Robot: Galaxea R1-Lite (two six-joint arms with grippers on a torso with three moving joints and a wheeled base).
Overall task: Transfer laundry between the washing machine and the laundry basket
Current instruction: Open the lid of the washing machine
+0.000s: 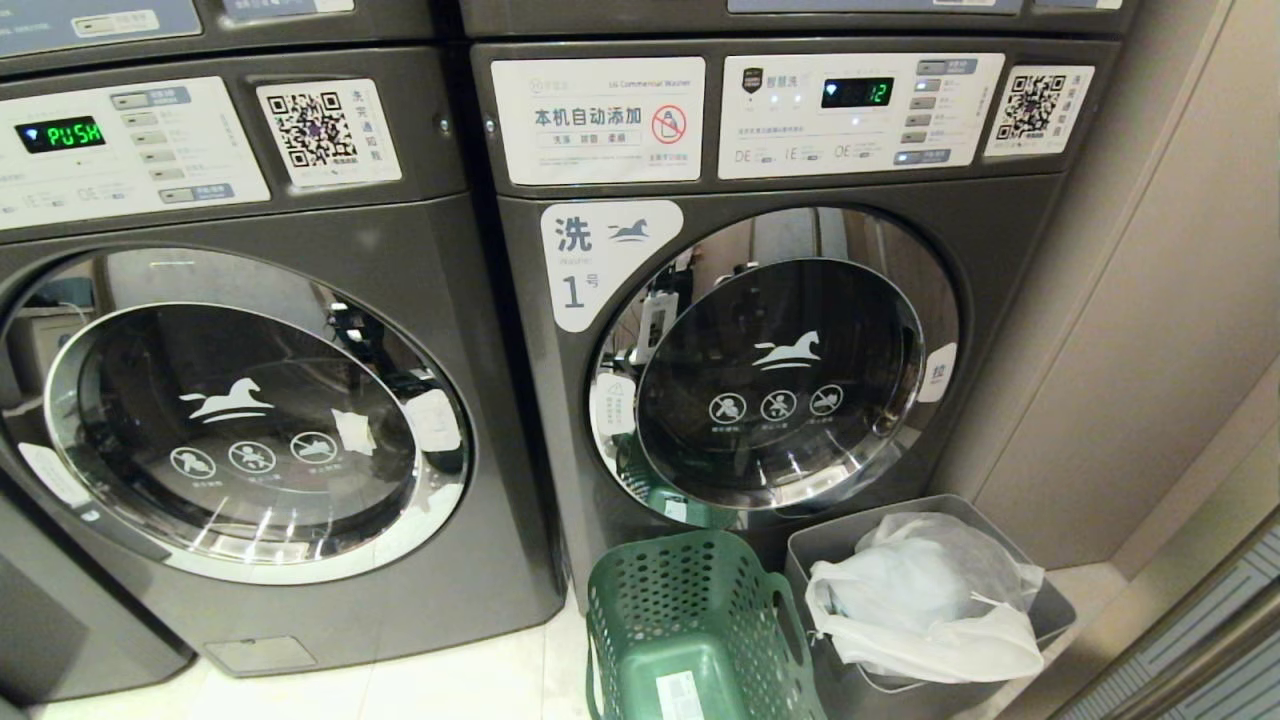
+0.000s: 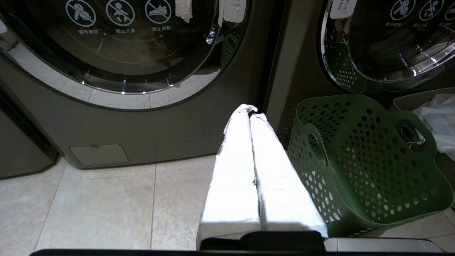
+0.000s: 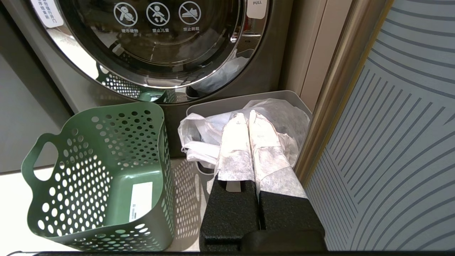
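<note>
The washing machine [image 1: 330,230] with the green "PUSH" display stands at the left, its round glass door [image 1: 240,420] closed. The green laundry basket [image 1: 690,620] with round holes sits on the floor in front of the right machine and looks empty inside [image 3: 106,170]. No laundry shows in any view. My left gripper [image 2: 250,112] is shut and empty, low over the tiles in front of the washing machine [image 2: 117,53], just left of the basket [image 2: 362,163]. My right gripper [image 3: 247,115] is shut and empty, hanging right of the basket. Neither arm shows in the head view.
A like machine marked "1" [image 1: 780,380] stands at the right, door closed. Before it sits a grey bin [image 1: 830,545] holding a white plastic bag [image 1: 930,600], under my right gripper. A wall and a striped panel [image 3: 391,142] close off the right side.
</note>
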